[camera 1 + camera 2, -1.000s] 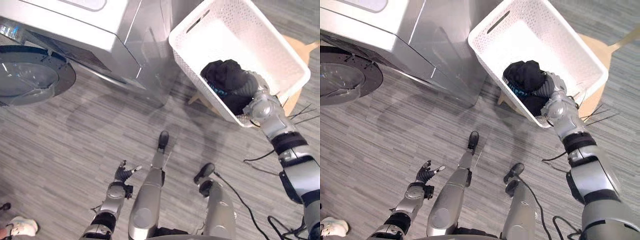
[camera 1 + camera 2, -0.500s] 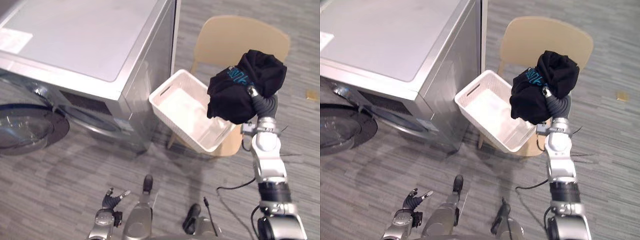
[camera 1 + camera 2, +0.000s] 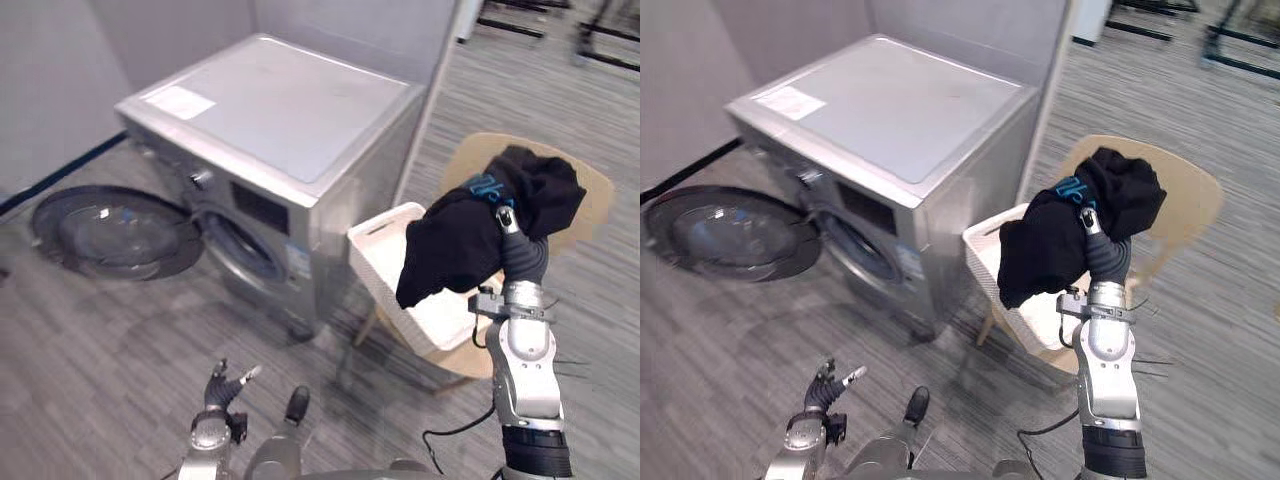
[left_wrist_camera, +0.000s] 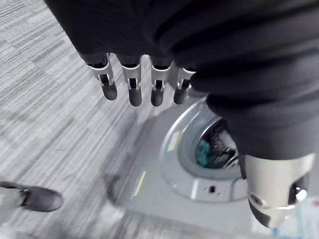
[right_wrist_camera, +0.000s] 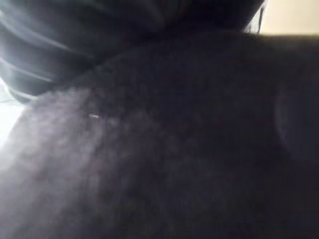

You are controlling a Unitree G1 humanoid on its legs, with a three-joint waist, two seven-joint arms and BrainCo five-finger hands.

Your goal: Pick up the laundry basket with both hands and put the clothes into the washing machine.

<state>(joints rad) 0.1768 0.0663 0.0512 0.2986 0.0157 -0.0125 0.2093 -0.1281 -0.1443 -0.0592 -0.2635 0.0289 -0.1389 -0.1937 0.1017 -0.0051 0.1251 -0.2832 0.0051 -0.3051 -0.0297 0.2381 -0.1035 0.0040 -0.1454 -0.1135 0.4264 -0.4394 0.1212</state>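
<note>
Aloft, black garment [image 3: 462,245], teal lettering [image 3: 487,186] illegible.

The black cloth [image 3: 480,235] covers most of the right robot hand [image 3: 523,262]. It hides part of the basket [image 3: 378,262].

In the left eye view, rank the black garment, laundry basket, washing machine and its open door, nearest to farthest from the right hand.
1. Black garment, on the right hand itself.
2. Laundry basket, on the chair, just left of the hand.
3. Washing machine, further left.
4. Open door, far left, down low.
</note>
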